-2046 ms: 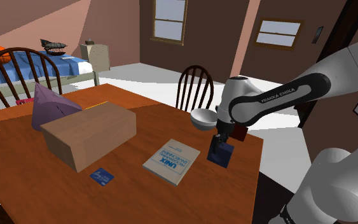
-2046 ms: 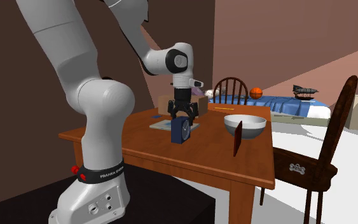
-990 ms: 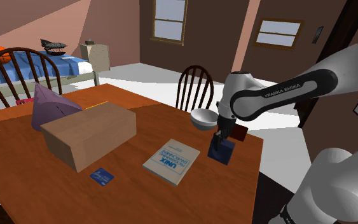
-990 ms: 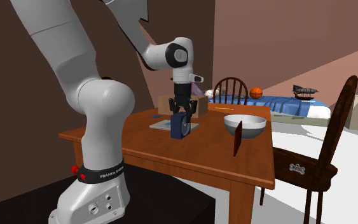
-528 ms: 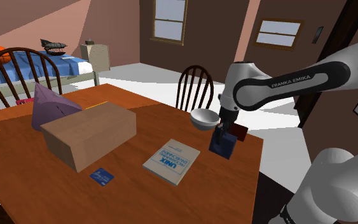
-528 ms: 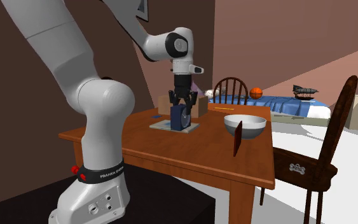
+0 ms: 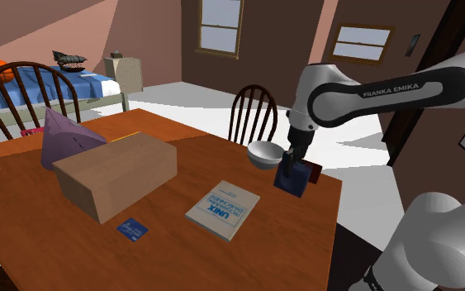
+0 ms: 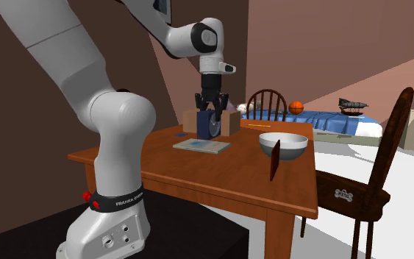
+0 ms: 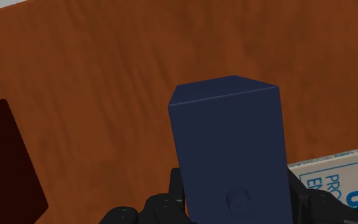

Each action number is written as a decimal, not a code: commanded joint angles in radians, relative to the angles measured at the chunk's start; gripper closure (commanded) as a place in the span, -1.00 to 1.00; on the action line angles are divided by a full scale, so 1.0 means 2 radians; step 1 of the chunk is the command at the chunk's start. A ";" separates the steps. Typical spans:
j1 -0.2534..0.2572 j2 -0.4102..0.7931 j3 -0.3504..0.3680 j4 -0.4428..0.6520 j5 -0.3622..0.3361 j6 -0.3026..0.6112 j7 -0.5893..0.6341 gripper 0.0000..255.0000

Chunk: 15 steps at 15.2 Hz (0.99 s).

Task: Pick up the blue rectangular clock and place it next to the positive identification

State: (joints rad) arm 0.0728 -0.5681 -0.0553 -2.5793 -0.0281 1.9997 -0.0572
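The dark blue rectangular clock [image 7: 291, 179] hangs clear of the wooden table [image 7: 24, 207], near its corner by the stand in the shoulder view. My black gripper [image 7: 289, 164] is shut on the clock's upper end. In the second exterior view the clock [image 8: 208, 125] hangs under the gripper [image 8: 211, 110], above the book [image 8: 201, 145]. The wrist view has the clock [image 9: 231, 146] clasped between both fingers [image 9: 175, 191]. A small blue identification card [image 7: 131, 229] lies flat near the table's front edge, far toward the shoulder view's left of the clock, in front of the cardboard box [image 7: 116, 174].
A white-and-blue book [image 7: 222, 209] lies between the card and the clock. A white bowl [image 7: 263, 154] and a dark red upright object [image 7: 311, 172] stand close behind the clock. A purple cone-like thing [image 7: 65, 136] sits behind the box. Chairs [image 7: 253, 116] stand around the table.
The gripper has risen with the clock, lifting it off the table. Nothing else has moved.
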 commanded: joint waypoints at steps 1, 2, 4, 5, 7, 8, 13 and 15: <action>0.000 -0.003 0.000 0.011 0.000 -0.014 0.000 1.00; 0.000 -0.005 0.000 0.017 0.000 -0.022 0.000 1.00; 0.000 -0.008 0.001 0.028 0.001 -0.036 0.000 1.00; 0.000 -0.009 0.001 0.034 0.001 -0.043 0.000 1.00; 0.000 -0.012 0.001 0.046 0.001 -0.058 0.000 1.00; 0.000 -0.013 0.001 0.052 0.001 -0.065 0.000 1.00; 0.001 -0.016 0.002 0.083 0.002 -0.099 0.000 1.00; 0.006 -0.009 0.012 0.094 0.007 -0.103 0.012 1.00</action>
State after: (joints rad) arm 0.0786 -0.5953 -0.0428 -2.4033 -0.0199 1.7964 -0.0475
